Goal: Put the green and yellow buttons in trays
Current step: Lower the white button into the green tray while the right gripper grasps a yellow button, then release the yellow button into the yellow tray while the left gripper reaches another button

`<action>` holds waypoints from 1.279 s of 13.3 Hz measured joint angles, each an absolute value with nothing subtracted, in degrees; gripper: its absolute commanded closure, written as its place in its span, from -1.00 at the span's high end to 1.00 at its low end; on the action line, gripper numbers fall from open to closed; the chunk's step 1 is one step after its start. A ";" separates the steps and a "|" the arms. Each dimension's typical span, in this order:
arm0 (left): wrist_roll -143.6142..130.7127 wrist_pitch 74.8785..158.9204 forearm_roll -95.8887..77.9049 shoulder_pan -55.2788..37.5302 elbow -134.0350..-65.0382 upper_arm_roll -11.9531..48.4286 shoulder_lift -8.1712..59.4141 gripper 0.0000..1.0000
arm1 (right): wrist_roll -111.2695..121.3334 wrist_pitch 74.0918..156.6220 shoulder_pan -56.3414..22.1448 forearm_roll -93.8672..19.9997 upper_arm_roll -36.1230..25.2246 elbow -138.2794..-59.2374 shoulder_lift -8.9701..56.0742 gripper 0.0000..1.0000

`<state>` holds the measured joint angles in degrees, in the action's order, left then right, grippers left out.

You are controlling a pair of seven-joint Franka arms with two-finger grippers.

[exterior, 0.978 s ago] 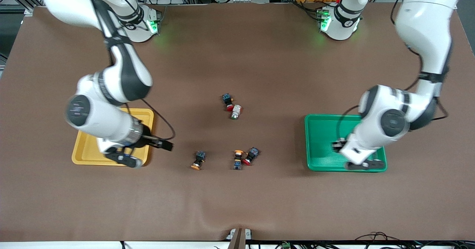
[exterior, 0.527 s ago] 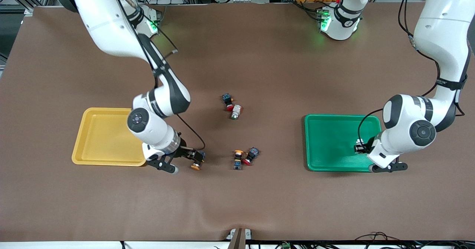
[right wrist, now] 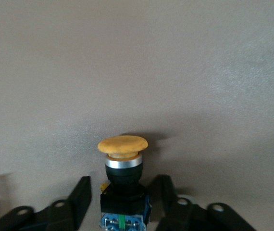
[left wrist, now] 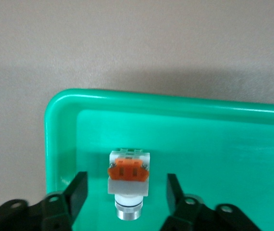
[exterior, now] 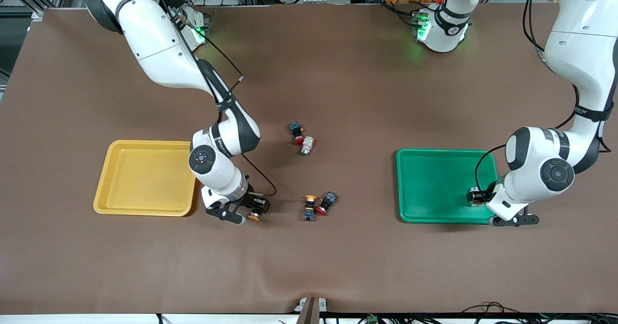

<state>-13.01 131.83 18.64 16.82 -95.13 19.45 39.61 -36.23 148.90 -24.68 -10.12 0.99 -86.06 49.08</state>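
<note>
- I count one button delivered so far: the white-bodied orange-marked button (left wrist: 129, 182) lies in the green tray (exterior: 429, 184), in the corner nearest the front camera at the left arm's end.
- My left gripper (left wrist: 126, 198) hovers over that corner with its fingers spread either side of the button, not touching it as far as I can see.
- My right gripper (right wrist: 121, 202) is low at the table just beside the yellow tray (exterior: 145, 176), fingers spread around an orange-capped button (right wrist: 122, 185) but not pinching it.
- That button has a black body, silver collar, blue end and wide mushroom cap.
- The yellow tray holds nothing.
- Left, I judge: this button, a second orange-capped button (exterior: 309, 206) mid-table, touching a red-capped switch (exterior: 326, 203), and the green-tipped white button (exterior: 306, 145) and a second red-capped switch farther from the camera.
</note>
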 measured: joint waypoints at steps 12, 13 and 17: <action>-60.35 125.25 16.05 -4.41 -92.84 33.51 37.10 1.00 | -13.04 102.23 -3.93 -9.83 -1.39 -78.20 36.14 -1.00; -65.11 125.34 16.05 -7.64 -92.02 33.18 37.90 1.00 | -8.39 102.21 -1.45 -9.83 -1.39 -79.71 35.65 -1.00; -84.86 127.68 16.05 -19.99 -89.68 27.58 41.17 1.00 | 0.99 106.87 5.83 -8.78 -1.68 -87.82 35.82 -0.20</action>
<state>-84.86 127.68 16.05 -19.99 -89.68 27.58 41.17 0.99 106.87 5.83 -8.78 -1.68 -87.82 35.82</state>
